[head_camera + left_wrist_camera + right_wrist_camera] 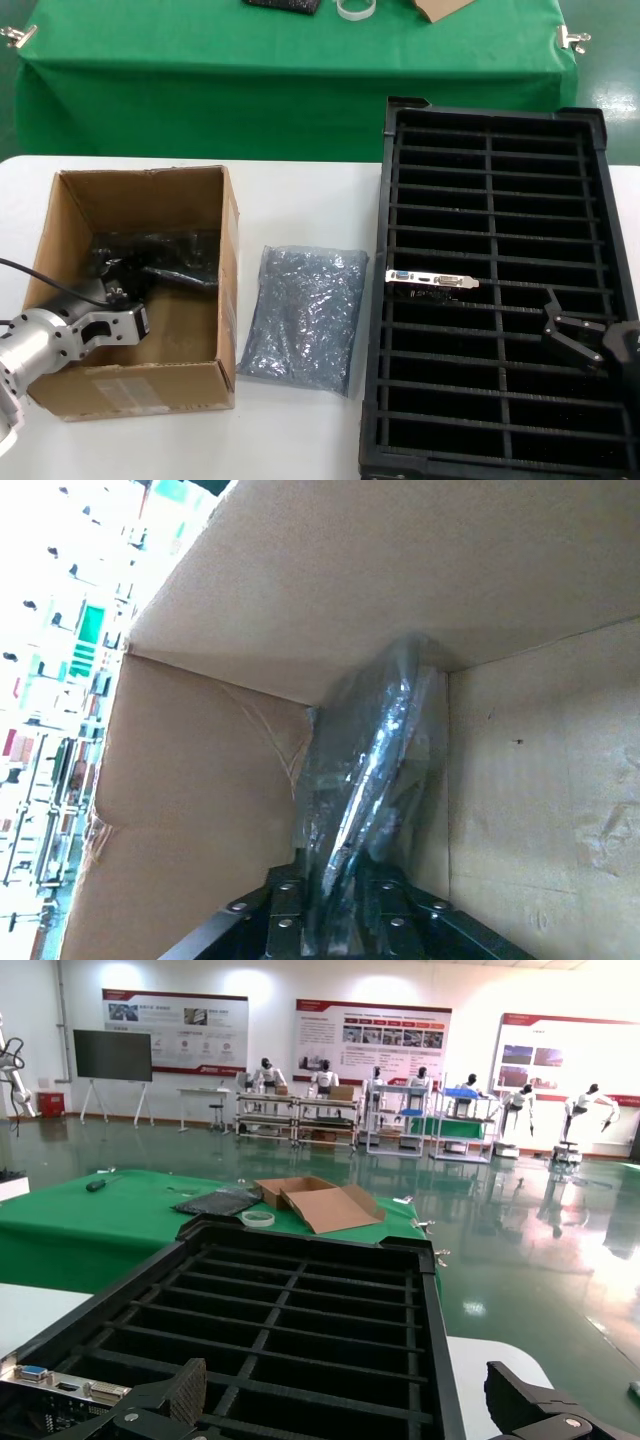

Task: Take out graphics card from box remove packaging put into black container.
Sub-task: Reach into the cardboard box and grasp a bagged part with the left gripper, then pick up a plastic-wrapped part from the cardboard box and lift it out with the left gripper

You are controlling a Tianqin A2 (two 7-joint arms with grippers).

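Inside the brown box (190, 345) lies a graphics card (170, 255) still wrapped in shiny packaging (365, 770). My left gripper (132, 282) reaches down into the box, and in the left wrist view the left gripper (340, 905) is closing on the edge of that bagged card. An empty crinkled bag (305, 318) lies flat on the table between the box and the black container (375, 330). A bare graphics card (432, 280) stands in a slot of the container, its silver bracket (60, 1385) up. My right gripper (566, 336) hovers open over the container's right side, and the right gripper (350, 1400) holds nothing.
The white table (300, 190) carries the box, the bag and the container. Behind it stands a green-covered table (200, 70) with a tape roll (356, 8) and a piece of cardboard (320, 1205).
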